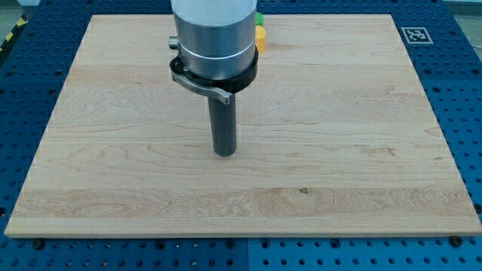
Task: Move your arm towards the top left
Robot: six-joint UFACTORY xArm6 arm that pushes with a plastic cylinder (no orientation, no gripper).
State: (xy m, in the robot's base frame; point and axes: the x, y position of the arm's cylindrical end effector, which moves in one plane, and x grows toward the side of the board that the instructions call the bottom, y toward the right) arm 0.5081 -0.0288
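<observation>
My tip [224, 153] rests on the wooden board [113, 150] a little left of the board's middle. The rod rises from it into the silver arm body [213, 34] at the view's top. A yellow block [261, 38] and a green block [259, 18] peek out from behind the arm's right side near the board's top edge. Both are mostly hidden by the arm, so their shapes cannot be made out. The tip is well below them and touches no block.
The board lies on a blue perforated table [467, 90]. A black-and-white marker tag [415, 35] sits at the board's top right corner. A yellow-black striped strip [9, 34] shows at the view's top left.
</observation>
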